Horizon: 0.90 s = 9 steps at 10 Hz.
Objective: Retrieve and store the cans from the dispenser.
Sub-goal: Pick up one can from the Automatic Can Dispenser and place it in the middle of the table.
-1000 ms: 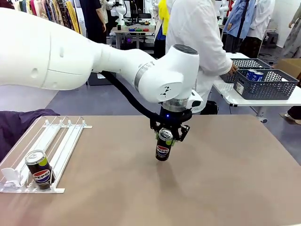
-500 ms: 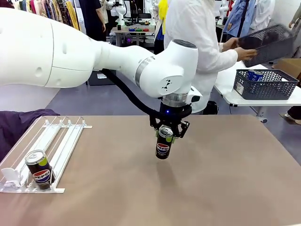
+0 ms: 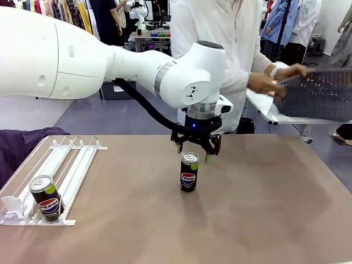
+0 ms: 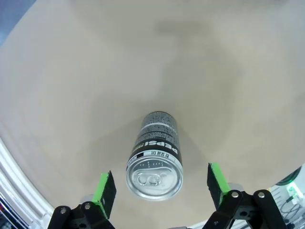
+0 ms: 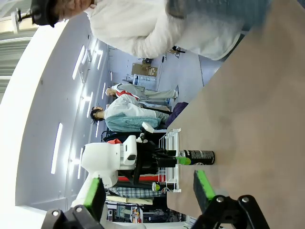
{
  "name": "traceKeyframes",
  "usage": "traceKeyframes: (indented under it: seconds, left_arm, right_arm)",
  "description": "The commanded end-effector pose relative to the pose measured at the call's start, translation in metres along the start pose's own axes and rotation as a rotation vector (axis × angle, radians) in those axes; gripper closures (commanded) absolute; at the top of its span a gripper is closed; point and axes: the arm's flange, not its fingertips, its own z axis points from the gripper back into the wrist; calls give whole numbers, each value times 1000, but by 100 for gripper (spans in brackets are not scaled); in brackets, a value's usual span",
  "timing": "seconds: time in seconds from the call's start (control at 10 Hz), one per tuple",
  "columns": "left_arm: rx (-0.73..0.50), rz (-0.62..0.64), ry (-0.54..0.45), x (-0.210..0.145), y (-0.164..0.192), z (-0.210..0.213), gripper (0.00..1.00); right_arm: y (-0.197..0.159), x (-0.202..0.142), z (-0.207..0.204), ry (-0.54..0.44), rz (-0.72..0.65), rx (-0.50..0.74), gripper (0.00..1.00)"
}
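A black and yellow-green Pepsi can [image 3: 188, 174] stands upright on the brown table near its middle. My left gripper [image 3: 193, 155] hangs just above it, open, its green pads either side of the can's top and clear of it. From the left wrist, that can [image 4: 155, 155] stands below between the spread pads of the left gripper [image 4: 161, 191]. A second Pepsi can [image 3: 45, 198] sits at the near end of the white wire dispenser [image 3: 66, 165] at the left. My right gripper [image 5: 148, 191] is open and holds nothing; its view shows the standing can [image 5: 198, 156] far off.
A person in a white coat stands at the far side, holding a dark grey mesh basket [image 3: 319, 96] in the air at the right. A purple cloth [image 3: 22, 144] lies left of the dispenser. The table's right half is bare.
My left gripper has opened and lifted slightly, leaving the can standing on the table. The person has picked up a basket from the side table and swung it lower.
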Motion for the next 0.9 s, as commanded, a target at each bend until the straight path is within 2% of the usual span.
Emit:
traceKeyframes:
  seconds: [0.0, 0.2, 0.4, 0.6, 0.7, 0.8]
  left_arm:
    - [-44, 20, -43, -17, 19, 24, 0]
    - [-114, 45, -83, -58, 51, 84, 0]
    - [-253, 100, -131, -114, 115, 138, 0]
    - [-514, 154, -163, -180, 216, 171, 0]
    - [-600, 272, -217, -216, 267, 175, 0]
    - [-742, 322, -254, -252, 316, 170, 0]
  right_arm:
    - [3, 2, -2, -10, 14, 24, 0]
    - [3, 2, -2, -10, 14, 24, 0]
    - [3, 2, -2, -10, 14, 24, 0]
    - [3, 2, -2, -10, 14, 24, 0]
    - [3, 2, -2, -10, 14, 24, 0]
    - [3, 2, -2, -10, 14, 24, 0]
